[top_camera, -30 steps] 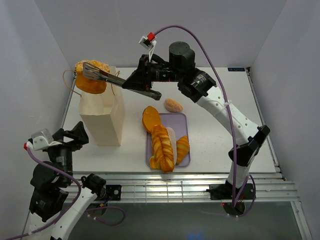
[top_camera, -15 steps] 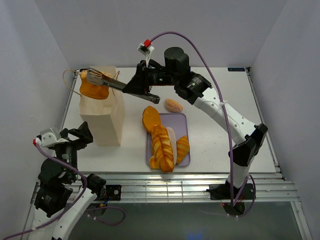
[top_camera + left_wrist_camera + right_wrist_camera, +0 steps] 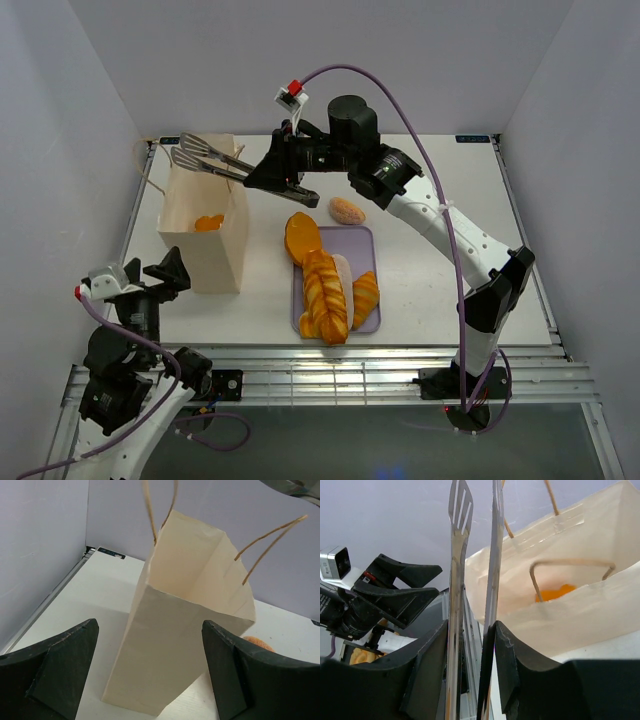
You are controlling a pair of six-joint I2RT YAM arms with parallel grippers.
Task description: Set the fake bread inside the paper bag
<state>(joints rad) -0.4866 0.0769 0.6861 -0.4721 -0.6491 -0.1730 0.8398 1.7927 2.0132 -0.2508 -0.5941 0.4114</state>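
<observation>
From above, the right end effector (image 3: 265,174) clamps metal tongs (image 3: 205,155), whose empty tips hang over the open mouth of the paper bag (image 3: 205,250) at upper left. An orange pastry (image 3: 209,222) lies inside the bag. At centre, a lilac tray (image 3: 362,245) on the bench (image 3: 440,280) carries a braided loaf (image 3: 325,290), with an oval loaf (image 3: 302,238) overhanging its upper left corner. A small bun (image 3: 347,210) sits just above the tray. The left end effector (image 3: 165,272), at lower left, gapes wide and holds nothing.

In the left wrist view, black fingers (image 3: 60,665) stand at either side of the upright bag.

In the right wrist view, the tongs run up the middle, pinched between the pads. The pastry shows inside the bag at right.
</observation>
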